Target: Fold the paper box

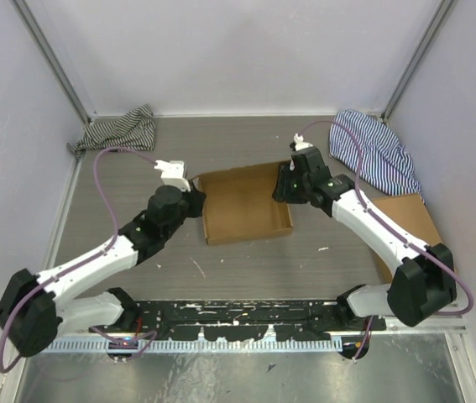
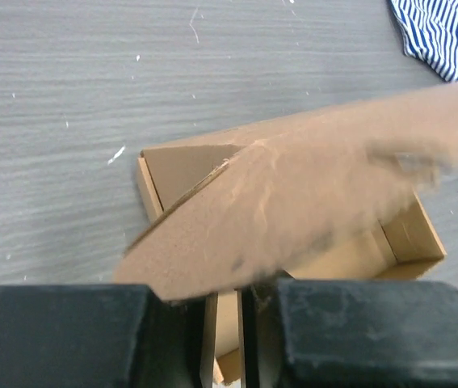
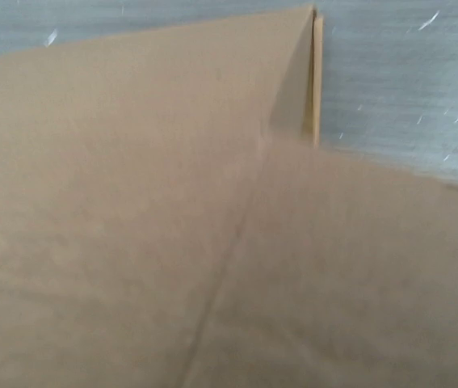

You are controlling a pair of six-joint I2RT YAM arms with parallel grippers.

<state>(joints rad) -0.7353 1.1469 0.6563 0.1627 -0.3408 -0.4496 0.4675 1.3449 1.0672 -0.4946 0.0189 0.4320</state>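
- Paper box (image 1: 246, 210) lies mid-table, shallow tray open upward, between my two grippers.
- Left gripper (image 2: 224, 327): fingers (image 2: 59, 335) nearly together, well above the box's left side, by a raised flap.
- A blurred flap crosses the left wrist view.
- Right gripper (image 1: 286, 186) is at the box's right wall. Cardboard fills its wrist view, so I cannot tell its grip.
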